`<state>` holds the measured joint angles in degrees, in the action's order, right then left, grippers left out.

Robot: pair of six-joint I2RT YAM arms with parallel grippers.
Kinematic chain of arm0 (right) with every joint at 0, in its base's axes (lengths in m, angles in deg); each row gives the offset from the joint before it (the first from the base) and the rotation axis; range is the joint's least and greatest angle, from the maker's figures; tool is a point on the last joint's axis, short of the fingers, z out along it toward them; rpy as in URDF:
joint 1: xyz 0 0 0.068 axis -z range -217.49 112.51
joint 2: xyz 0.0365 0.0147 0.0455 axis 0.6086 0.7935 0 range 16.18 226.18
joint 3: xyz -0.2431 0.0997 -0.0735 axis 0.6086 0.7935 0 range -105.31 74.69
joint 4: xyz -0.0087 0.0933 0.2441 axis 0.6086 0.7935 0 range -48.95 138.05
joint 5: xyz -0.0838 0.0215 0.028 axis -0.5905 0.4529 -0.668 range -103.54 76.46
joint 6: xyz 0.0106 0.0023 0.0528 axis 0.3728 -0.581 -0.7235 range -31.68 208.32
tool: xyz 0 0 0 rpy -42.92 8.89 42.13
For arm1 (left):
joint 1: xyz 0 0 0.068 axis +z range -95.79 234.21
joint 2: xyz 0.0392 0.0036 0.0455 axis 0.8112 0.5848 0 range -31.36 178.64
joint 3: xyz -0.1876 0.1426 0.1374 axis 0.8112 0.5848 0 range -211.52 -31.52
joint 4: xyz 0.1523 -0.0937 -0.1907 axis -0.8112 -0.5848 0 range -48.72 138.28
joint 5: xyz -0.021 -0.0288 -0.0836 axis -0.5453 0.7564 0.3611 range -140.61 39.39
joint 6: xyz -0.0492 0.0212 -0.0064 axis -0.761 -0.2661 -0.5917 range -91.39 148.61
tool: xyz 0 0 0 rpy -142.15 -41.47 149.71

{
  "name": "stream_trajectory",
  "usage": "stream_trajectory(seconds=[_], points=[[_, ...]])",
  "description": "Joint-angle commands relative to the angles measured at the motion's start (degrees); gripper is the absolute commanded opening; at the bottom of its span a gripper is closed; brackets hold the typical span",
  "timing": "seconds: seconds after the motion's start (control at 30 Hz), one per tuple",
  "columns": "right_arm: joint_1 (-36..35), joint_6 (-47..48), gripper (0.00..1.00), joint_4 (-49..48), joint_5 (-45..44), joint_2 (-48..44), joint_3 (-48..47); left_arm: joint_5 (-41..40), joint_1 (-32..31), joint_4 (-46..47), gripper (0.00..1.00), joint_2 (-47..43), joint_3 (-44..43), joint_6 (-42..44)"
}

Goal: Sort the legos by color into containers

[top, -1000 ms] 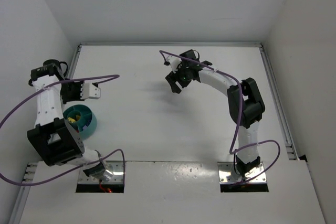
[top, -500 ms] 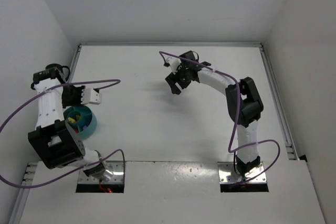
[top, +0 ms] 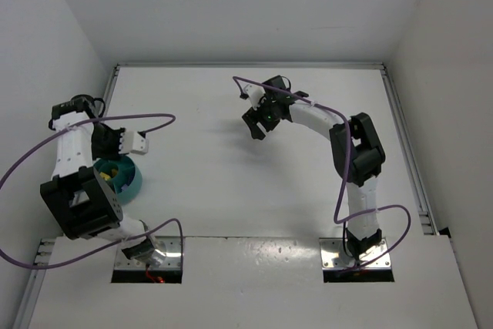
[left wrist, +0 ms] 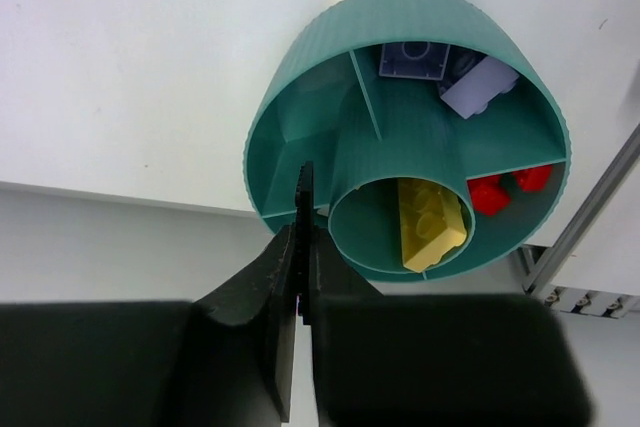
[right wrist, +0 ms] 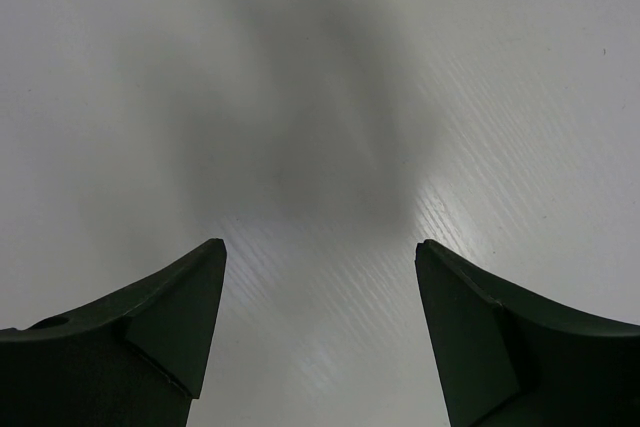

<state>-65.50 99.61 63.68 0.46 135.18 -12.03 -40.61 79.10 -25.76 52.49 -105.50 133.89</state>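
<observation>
Over the last second my left arm has swung in over the sectioned teal bowl (left wrist: 290,97), hiding more of it from above. The left end effector (left wrist: 303,197) is pinched on a thin black piece, just starting to open. The bowl sits just beyond its tips. A yellow studded brick (left wrist: 432,222) lies in the centre cup to the tips' right, red bricks (left wrist: 488,194) in the ring section beside it, and pale lilac bricks (left wrist: 480,87) further out. The right end effector (right wrist: 320,247) hasn't budged, jaws wide over bare worktop (right wrist: 320,67). I read this as a drop about to happen, though loose bricks this tiny may not show from above.
</observation>
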Motion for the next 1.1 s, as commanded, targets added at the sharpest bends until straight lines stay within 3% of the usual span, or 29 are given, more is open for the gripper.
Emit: stream_trajectory(seconds=[0.0, 0.13, 0.33, 0.47, 0.53, 0.77, 0.8, 0.87, 0.9, 0.93, 1.0, 1.03, 1.07], points=[[-0.47, -0.65, 0.76, -1.80, 1.12, 0.36, -2.14, -1.12, -0.80, -0.67, 0.15, 0.52, -0.47, -0.68], [-0.47, -0.65, 0.76, -1.80, 1.12, 0.88, -2.67, -2.53, -1.86, -0.67, 0.30, 2.62, -1.52, -4.63], [-0.47, -0.65, 0.76, -1.80, 1.12, 1.41, -3.19, -3.06, -1.86, -0.67, 0.42, 3.25, -2.05, -5.17], [-0.47, -0.65, 0.75, -1.80, 1.12, 1.41, -3.19, -0.69, -1.86, -0.67, 0.42, 3.25, -4.50, -4.64], [-0.47, -0.65, 0.75, -1.80, 1.12, 1.41, -3.19, 4.66, -1.24, -0.67, 0.40, 3.86, -7.05, -5.42], [0.06, -2.93, 0.75, -2.42, 1.12, 0.88, -3.19, 19.34, 0.08, -0.67, 0.40, 8.60, -21.81, -16.05], [0.06, -3.55, 0.75, -2.42, 1.12, 0.36, -3.19, 21.36, -1.23, 0.55, 0.40, 9.56, -24.52, -21.20], [0.06, -4.16, 0.75, -2.42, 1.12, 0.36, -3.80, 20.51, -4.47, 4.23, 0.48, 11.41, -26.48, -31.39], [0.58, -4.69, 0.75, -2.42, 0.33, 0.36, -4.51, 16.58, -8.93, 9.30, 0.51, 12.29, -28.14, -44.41], [0.59, -4.70, 0.76, -2.42, 0.33, 0.36, -4.51, 14.80, -11.24, 10.48, 0.53, 13.52, -29.37, -49.33], [0.59, -6.10, 0.78, -1.90, -1.51, 0.36, -6.00, 13.20, -16.96, 10.50, 0.70, 18.26, -33.85, -58.75], [1.11, -6.10, 0.80, -1.89, -2.30, -0.17, -6.53, 13.20, -18.63, 10.50, 0.89, 19.84, -35.26, -61.65], [1.64, -6.71, 0.81, -1.19, -2.83, -0.17, -6.53, 13.20, -21.34, 10.50, 1.00, 22.73, -37.36, -66.38]])
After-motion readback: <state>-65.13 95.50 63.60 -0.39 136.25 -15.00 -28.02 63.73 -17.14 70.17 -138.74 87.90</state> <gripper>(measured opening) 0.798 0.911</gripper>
